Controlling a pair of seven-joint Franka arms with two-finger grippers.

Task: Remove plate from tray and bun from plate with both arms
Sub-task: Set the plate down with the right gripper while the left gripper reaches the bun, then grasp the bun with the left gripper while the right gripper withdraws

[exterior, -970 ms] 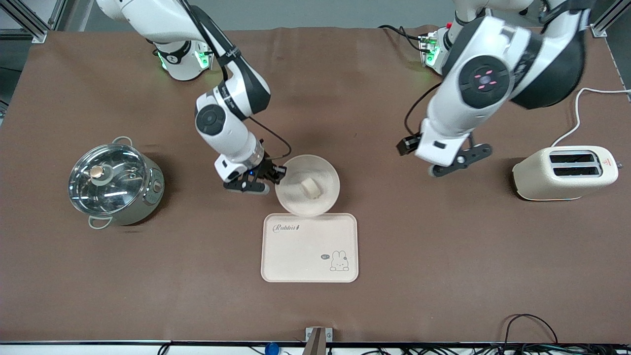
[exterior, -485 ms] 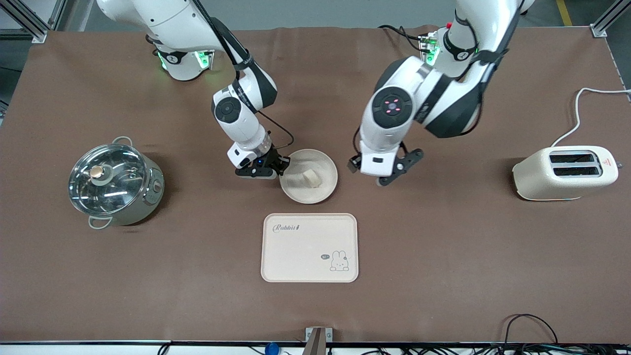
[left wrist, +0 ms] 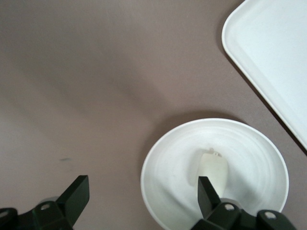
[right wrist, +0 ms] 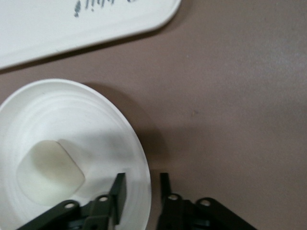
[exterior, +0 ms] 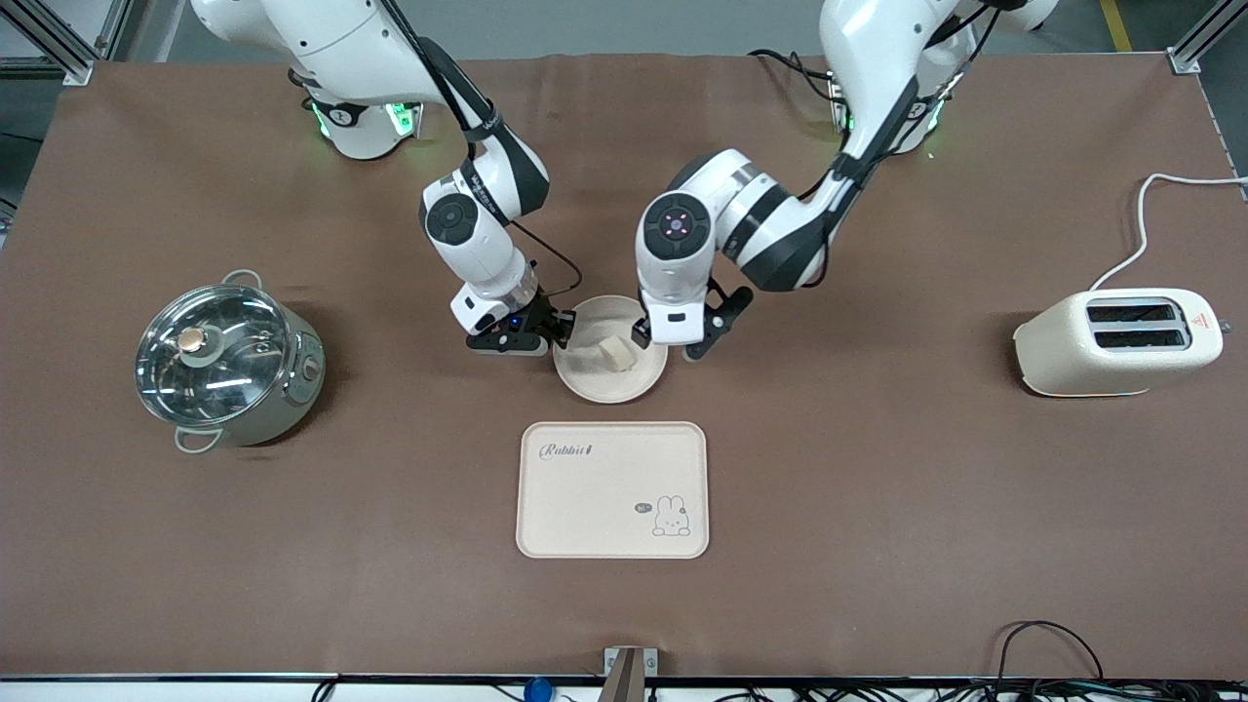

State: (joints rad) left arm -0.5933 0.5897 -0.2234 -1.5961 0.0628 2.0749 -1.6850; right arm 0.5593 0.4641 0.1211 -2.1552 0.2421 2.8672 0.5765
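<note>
- The plate sits on the table, farther from the front camera than the rabbit tray, the bun lying in it.
- The right gripper straddles the plate's rim, jaws parted a little, one finger inside, one outside.
- The left gripper hangs wide open over the plate's rim at the left arm's end, the bun just beside one finger.
- The wrist views cut off the plate's rim.
</note>
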